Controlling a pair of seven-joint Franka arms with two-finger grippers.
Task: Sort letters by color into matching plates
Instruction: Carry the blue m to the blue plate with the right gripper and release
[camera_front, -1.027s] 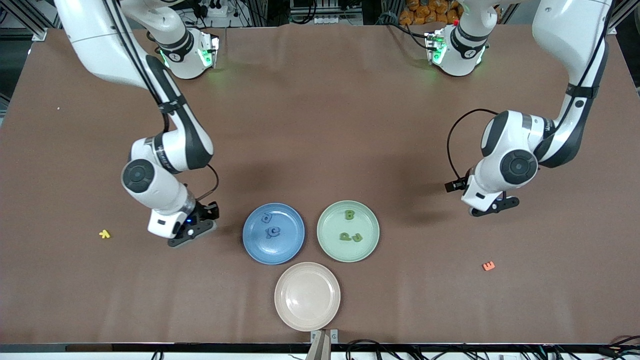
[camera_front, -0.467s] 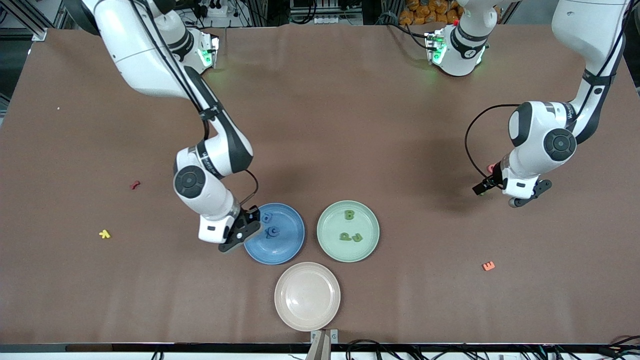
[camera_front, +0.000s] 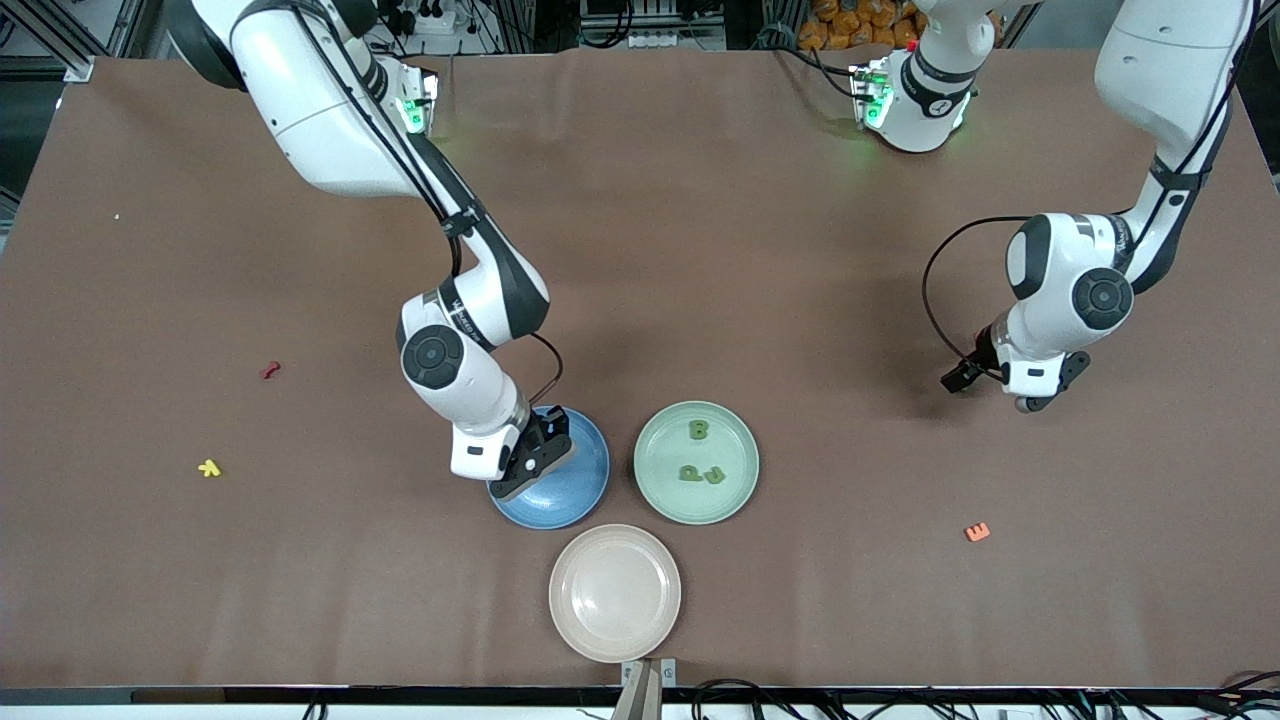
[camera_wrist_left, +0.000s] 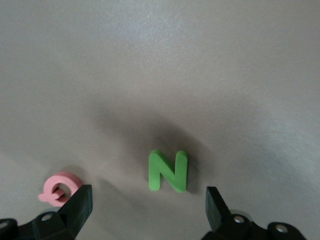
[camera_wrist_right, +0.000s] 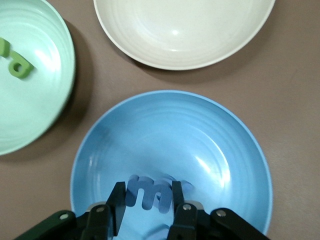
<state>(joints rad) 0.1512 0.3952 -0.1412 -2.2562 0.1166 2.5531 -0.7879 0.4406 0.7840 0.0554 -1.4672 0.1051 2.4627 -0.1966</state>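
While the right gripper (camera_front: 532, 468) hangs over the blue plate (camera_front: 575, 487), its 2 fingers (camera_wrist_right: 116, 205) are pinched on a blue letter (camera_wrist_right: 150, 192) shaped like an M, held just above the plate's floor. That wrist and gripper stand in the way of the plate's middle in the front view, so any letters lying in it are hidden. Beside it, toward the left arm's end, the pale green plate (camera_front: 696, 462) holds 3 green letters (camera_front: 699, 430). A cream plate (camera_front: 614, 592) sits nearer the front camera, between the two. Out toward the left arm's end, the left gripper (camera_front: 1040, 392) hovers low over the brown table (camera_front: 700, 230) with its jaws spread wide, a green N (camera_wrist_left: 168, 170) lying flat between them and a pink letter (camera_wrist_left: 60, 188) just beside one finger. Strays lie well apart: an orange letter (camera_front: 977, 532), a yellow one (camera_front: 209, 467) and a small red one (camera_front: 268, 370).
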